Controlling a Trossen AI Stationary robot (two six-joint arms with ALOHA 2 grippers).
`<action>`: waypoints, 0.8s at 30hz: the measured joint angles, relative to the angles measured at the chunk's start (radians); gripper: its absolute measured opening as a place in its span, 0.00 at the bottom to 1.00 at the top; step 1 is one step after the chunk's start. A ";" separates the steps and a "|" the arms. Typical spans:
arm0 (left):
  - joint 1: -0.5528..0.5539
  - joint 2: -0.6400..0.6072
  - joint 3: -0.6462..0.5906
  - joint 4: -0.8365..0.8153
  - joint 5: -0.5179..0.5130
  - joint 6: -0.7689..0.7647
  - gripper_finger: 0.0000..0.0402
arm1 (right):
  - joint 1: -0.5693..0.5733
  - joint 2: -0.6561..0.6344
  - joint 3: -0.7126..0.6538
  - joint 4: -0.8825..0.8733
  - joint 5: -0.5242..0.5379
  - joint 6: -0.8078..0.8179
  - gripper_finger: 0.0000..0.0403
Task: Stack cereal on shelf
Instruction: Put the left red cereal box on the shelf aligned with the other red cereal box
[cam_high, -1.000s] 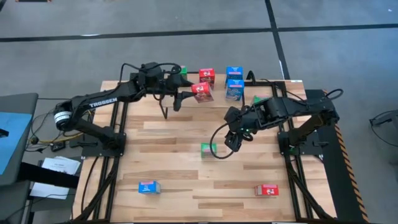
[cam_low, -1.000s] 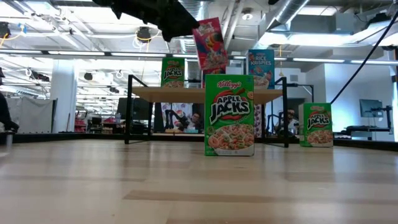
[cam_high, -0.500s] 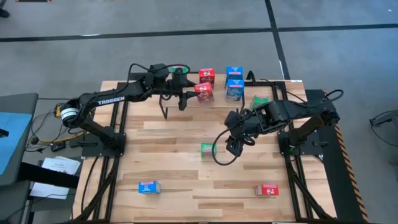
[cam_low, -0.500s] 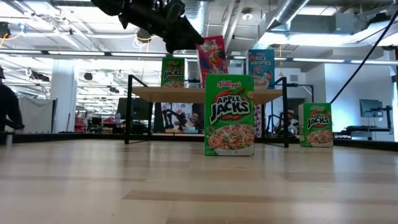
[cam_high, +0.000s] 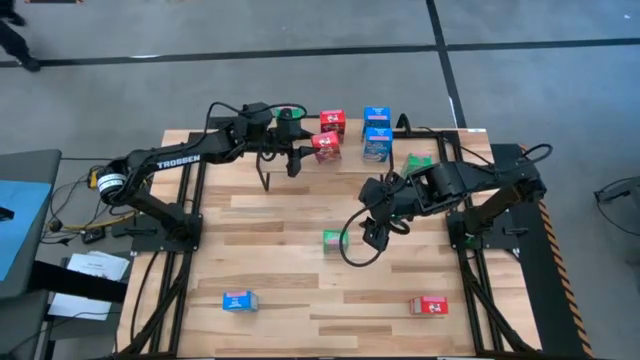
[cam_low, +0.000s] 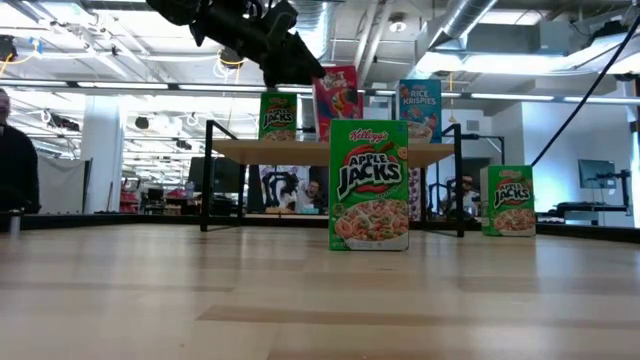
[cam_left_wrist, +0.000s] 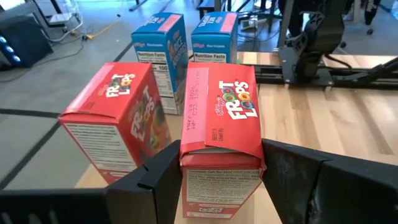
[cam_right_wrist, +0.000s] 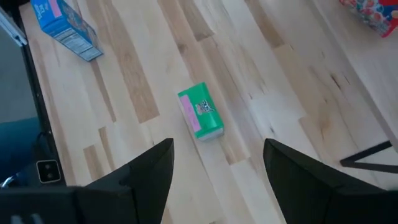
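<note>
Counting boxes — three red (cam_high: 326, 146), three blue (cam_high: 377, 146), three green (cam_high: 335, 239)

A grey concrete floor (cam_high: 300, 25) crossed by dark lines surrounds the table, beneath white ceiling ducts (cam_low: 470, 15) and strip lights.

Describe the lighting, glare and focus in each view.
High view: even light, soft shadows, no glare on the tabletop. Low view: bright ceiling lights behind, near tabletop blurred, green cereal box sharp. Left wrist view: the held red cereal box is crisp. Right wrist view: own end effector dark and soft.
</note>
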 joint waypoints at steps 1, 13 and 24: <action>0.000 0.000 0.000 0.000 -0.005 0.009 0.45 | -0.002 0.000 0.000 0.004 0.000 -0.001 0.67; 0.000 0.000 0.000 0.007 -0.006 0.011 0.45 | -0.112 0.000 0.000 0.043 0.057 -0.368 0.67; 0.000 -0.001 0.000 0.012 -0.012 0.023 0.45 | -0.311 0.000 0.000 0.159 0.054 -0.815 0.67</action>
